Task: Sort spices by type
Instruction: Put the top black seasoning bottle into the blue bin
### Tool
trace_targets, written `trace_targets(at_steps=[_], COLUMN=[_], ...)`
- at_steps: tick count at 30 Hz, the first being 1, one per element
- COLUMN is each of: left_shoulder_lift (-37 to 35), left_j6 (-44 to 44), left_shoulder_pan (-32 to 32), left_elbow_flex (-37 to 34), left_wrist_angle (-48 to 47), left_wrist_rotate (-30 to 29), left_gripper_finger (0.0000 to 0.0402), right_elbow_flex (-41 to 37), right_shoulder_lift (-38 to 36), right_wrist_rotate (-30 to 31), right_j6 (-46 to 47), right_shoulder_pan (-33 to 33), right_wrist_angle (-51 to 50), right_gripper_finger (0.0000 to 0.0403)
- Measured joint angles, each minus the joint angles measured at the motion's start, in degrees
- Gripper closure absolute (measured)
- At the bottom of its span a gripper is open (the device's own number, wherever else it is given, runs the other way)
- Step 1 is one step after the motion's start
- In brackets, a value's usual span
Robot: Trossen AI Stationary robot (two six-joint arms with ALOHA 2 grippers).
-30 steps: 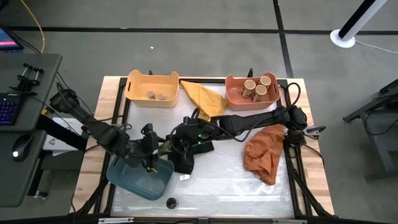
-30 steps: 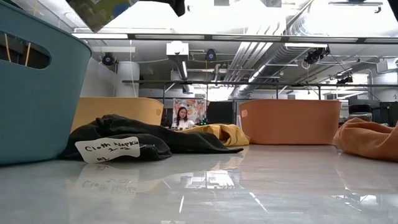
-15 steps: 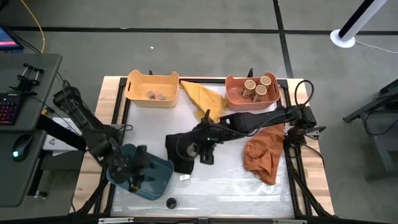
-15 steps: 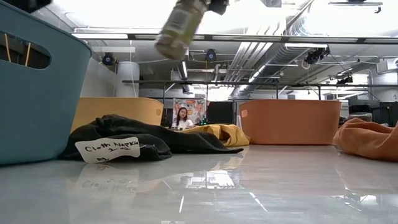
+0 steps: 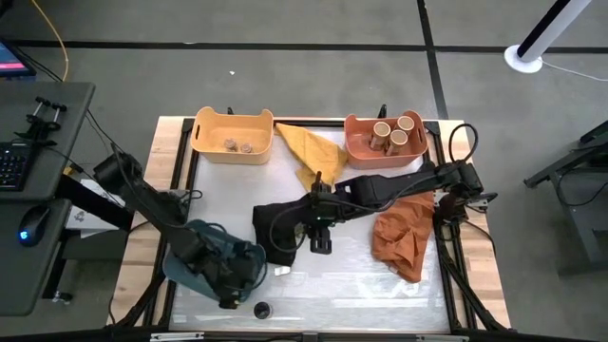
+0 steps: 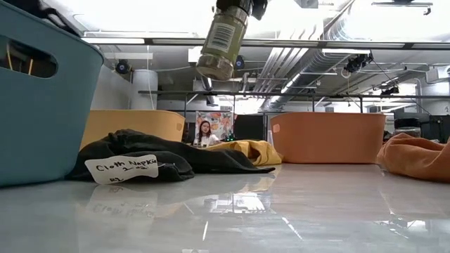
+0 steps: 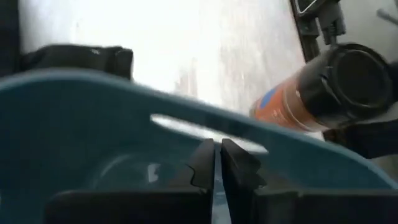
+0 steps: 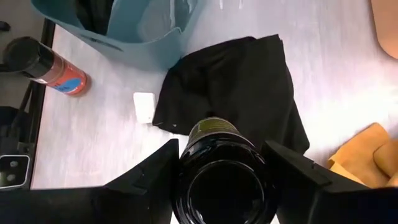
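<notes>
I count three bins: one yellow bin (image 5: 232, 136), one salmon bin (image 5: 385, 142) and one blue bin (image 5: 217, 269). I see three cloths: one yellow cloth (image 5: 309, 149), one black cloth (image 5: 276, 230) and one orange cloth (image 5: 404, 233). Three tan-lid jars (image 5: 396, 133) sit in the salmon bin. Two brown lumps (image 5: 237, 145) lie in the yellow bin. I count two dark-lid jars: one dark-lid jar (image 6: 223, 39) up in the air and one orange dark-lid jar (image 5: 260, 309) standing on the counter (image 5: 380, 285).

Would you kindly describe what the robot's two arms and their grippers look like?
Both arms are dark, jointed and slim, with black cables trailing along them. The left gripper ends in two black, notched fingers. The right gripper has broad, angular black fingers.
</notes>
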Motion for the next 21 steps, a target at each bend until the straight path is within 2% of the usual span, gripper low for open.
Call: trace_targets(at_steps=[4, 7, 11, 18, 21], left_shoulder_lift=[1.6, 2.1, 2.1, 2.1, 1.4], left_j6=[5.4, 8.4, 9.1, 12.2, 12.4], left_shoulder_pan=[1.9, 4.3, 8.3, 12.9, 13.8], left_elbow_flex=[1.4, 1.7, 1.4, 1.4, 1.4], left_wrist_angle=[1.4, 1.1, 0.3, -0.1, -3.8], left_wrist_rotate=[-0.1, -3.8, -8.1, -10.0, -11.9], left_gripper_finger=[0.0399, 0.0399, 0.0400, 0.0401, 0.0401], right_elbow_flex=[0.0, 0.0, 0.0, 0.0, 0.0], right_shoulder_lift=[0.0, 0.0, 0.0, 0.0, 0.0], right_wrist_rotate=[0.0, 0.0, 0.0, 0.0, 0.0], right_j6=[0.0, 0.0, 0.3, 1.1, 1.4], right_shoulder_pan=[0.0, 0.0, 0.0, 0.0, 0.0], right_wrist_angle=[-0.4, -0.3, 0.2, 0.4, 1.2], right_gripper_finger=[0.0208, 0.0208, 0.0208, 0.0208, 0.0208])
